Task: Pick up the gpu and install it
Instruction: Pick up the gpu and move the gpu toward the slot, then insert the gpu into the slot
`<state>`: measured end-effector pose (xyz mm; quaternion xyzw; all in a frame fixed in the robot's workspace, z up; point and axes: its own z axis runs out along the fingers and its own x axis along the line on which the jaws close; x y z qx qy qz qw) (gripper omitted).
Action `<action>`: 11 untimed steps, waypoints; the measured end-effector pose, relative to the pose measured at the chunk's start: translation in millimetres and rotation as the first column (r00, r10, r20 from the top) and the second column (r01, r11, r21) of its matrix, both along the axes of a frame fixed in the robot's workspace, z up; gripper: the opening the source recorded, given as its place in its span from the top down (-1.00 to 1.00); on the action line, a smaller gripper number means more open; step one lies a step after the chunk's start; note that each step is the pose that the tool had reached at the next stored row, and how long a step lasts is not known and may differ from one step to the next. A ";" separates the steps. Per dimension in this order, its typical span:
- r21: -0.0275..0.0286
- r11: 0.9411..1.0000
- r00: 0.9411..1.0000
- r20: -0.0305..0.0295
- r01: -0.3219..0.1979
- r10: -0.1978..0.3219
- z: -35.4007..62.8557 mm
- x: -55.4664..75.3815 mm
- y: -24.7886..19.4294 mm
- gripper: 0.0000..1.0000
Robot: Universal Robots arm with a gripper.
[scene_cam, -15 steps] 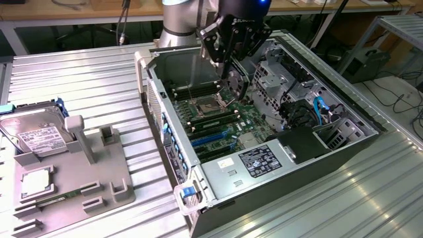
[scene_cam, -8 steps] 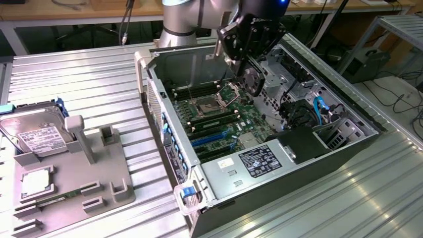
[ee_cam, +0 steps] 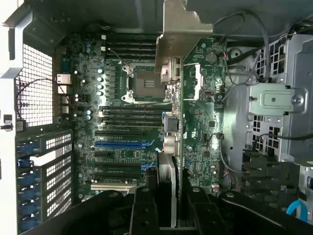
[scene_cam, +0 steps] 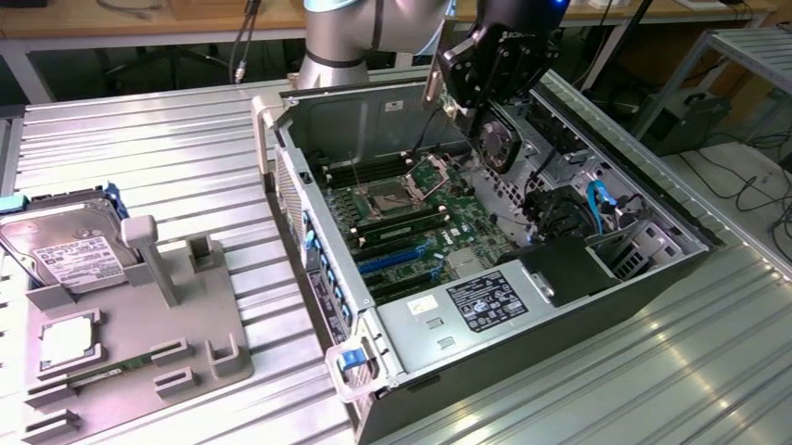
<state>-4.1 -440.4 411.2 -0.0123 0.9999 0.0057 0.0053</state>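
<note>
gpu in fingers, edge down — above motherboard

Black pincer; gpu bracket silver; motherboard green, slots blue.

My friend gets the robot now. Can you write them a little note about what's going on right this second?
Claw: shut on the gpu, which hangs on edge below it.
Gpu: in the air over the open case, above the motherboard.
Done: gpu picked up.
Left: gpu not yet in a slot.
</note>
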 end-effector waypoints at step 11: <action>0.000 1.000 1.000 0.000 0.000 0.000 0.0 0.0 0.0 0.44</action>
